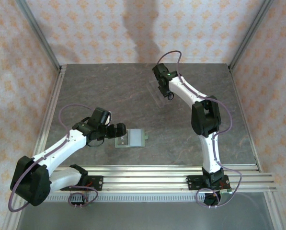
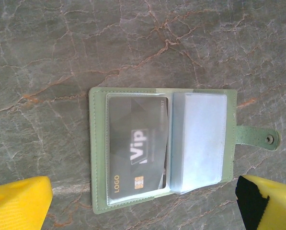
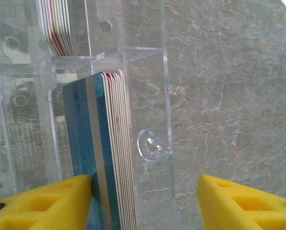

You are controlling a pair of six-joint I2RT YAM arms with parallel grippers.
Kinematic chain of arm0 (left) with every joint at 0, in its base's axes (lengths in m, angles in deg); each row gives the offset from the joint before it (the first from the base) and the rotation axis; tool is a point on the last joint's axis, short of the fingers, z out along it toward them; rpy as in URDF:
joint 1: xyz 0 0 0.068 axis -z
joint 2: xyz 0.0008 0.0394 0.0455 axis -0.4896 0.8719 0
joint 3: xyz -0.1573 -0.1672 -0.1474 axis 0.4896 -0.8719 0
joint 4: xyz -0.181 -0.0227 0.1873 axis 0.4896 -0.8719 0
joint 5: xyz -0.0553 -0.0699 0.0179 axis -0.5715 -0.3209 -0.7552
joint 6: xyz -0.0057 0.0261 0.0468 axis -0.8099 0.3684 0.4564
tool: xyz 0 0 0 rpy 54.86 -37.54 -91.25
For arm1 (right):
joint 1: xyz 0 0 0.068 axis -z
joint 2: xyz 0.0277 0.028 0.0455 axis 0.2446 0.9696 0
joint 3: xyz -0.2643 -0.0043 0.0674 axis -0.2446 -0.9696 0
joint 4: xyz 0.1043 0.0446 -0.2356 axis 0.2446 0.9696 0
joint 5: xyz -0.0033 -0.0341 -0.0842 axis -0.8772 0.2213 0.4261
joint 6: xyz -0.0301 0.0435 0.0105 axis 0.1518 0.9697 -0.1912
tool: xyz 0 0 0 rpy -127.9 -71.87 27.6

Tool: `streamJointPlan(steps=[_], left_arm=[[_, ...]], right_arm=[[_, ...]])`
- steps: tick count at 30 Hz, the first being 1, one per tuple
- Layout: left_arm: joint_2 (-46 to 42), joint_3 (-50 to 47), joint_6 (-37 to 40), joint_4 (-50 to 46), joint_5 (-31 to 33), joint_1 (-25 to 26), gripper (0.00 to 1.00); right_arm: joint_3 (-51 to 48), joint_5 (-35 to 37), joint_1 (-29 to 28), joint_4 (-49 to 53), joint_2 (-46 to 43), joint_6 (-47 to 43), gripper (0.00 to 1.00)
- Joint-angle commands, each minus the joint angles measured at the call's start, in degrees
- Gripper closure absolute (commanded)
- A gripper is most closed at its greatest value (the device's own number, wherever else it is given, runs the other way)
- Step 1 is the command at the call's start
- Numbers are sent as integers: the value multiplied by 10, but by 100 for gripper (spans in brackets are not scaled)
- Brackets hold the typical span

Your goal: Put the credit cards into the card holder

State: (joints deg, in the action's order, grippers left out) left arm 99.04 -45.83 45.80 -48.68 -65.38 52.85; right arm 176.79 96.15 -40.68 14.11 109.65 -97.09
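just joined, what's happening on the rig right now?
Card-loading run. The card holder lies open on the table with one dark VIP card already in a pocket; the left gripper hovers open over it. The right gripper is at the clear stand, jaws straddling a stack of credit cards, one finger against the blue outer card. Nothing lifted yet.

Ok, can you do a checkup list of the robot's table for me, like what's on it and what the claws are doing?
Surface: grey marbled table.
Job's things: green card holder lies open, a dark Vip card in one pocket; more cards stand on edge in a stack.
Clutter: clear stand holding that stack.
Grippers: left gripper open above the holder; right gripper open, fingers either side of the stack.
Cables: purple cables loop along both arms.
Surroundings: patterned walls.
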Motion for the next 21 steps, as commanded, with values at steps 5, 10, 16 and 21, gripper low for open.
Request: streamJointPlan(steps=[5, 10, 16, 21], left_arm=[[11, -9, 22, 3, 12, -3, 1], [20, -6, 26, -2, 12, -3, 0], [21, -9, 28, 0, 9, -4, 1], [23, -12, 31, 4, 9, -4, 1]], right_arm=[[-28, 56, -10, -35, -27, -19, 46], [-29, 67, -13, -42, -26, -25, 52], [-39, 96, -21, -60, -31, -38, 54], [-44, 110, -22, -67, -31, -41, 58]])
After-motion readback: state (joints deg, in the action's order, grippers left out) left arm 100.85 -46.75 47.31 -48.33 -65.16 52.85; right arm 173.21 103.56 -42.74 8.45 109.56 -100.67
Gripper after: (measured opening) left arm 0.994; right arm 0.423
